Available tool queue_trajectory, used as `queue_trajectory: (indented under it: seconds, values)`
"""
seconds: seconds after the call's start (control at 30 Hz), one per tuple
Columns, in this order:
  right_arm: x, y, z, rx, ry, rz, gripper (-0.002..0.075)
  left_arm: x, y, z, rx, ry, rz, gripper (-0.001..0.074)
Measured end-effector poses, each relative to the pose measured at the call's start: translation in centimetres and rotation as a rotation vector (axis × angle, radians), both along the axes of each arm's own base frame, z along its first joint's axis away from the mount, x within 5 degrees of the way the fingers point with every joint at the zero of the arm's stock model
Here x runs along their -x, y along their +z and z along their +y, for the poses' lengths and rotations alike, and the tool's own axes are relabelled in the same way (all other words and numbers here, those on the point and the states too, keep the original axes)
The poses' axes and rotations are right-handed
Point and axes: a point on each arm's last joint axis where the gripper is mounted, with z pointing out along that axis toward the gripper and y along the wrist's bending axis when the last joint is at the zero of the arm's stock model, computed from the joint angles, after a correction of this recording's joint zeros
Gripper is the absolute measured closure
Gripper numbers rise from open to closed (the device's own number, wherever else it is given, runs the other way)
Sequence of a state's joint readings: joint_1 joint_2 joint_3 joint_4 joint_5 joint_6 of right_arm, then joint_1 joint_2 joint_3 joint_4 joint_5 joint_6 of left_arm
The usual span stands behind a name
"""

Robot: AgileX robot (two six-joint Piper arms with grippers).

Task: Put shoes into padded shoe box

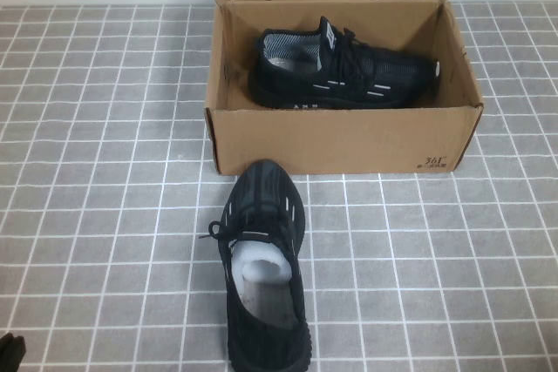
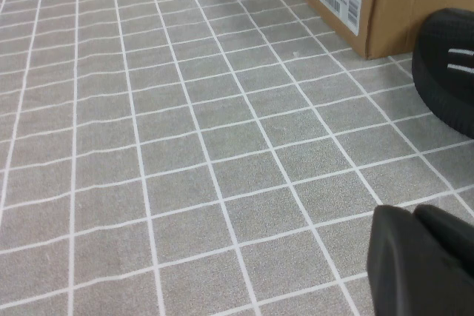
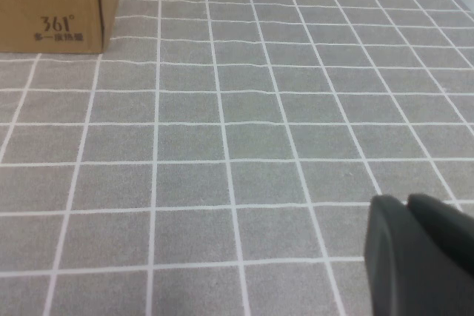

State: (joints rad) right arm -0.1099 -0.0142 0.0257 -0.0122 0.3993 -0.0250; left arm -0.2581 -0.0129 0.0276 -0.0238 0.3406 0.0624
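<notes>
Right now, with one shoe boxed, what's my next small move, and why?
Probably bring the left hand toward the shoe on the table: it lies in front of the box, nearer that side. The right hand is parked low, away from it.

The padded shoe box (image 1: 340, 137) is matt brown corrugated cardboard with a glossy paper label on one end. Both shoes, one inside (image 1: 344, 71) and one at six o'clock of the box (image 1: 261, 267), are black knit cloth. The table cover (image 1: 105, 172) looks like rough grey fabric. The left gripper (image 2: 422, 264) and the right gripper (image 3: 418, 257) are smooth matt black plastic.

A grey cloth with a white grid (image 1: 105, 128) covers the table.
</notes>
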Motion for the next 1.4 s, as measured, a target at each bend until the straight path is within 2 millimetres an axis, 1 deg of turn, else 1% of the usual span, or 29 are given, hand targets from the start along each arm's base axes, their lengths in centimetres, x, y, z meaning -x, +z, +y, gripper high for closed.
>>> queue_trajectory:
  seconds: [0.9,1.03,1.13,1.2,1.33,1.4]
  values:
    - [0.0,0.0,0.0,0.0,0.0,0.0,0.0734,0.0,0.0,0.0,0.001,0.0,0.0,0.0739]
    - [0.0,0.0,0.0,0.0,0.0,0.0,0.0734,-0.1,0.3,-0.1,0.041,-0.001,-0.026,0.0739]
    - [0.0,0.0,0.0,0.0,0.0,0.0,0.0734,-0.2,0.9,-0.2,0.107,0.002,-0.079,0.0739]
    - [0.0,0.0,0.0,0.0,0.0,0.0,0.0734,-0.3,1.7,-0.2,0.156,0.007,-0.148,0.0739]
    - [0.0,0.0,0.0,0.0,0.0,0.0,0.0734,-0.3,3.8,0.1,0.285,0.032,-0.355,0.0739]
    - [0.0,0.0,0.0,0.0,0.0,0.0,0.0734,0.0,5.0,0.4,0.357,0.043,-0.487,0.0739]
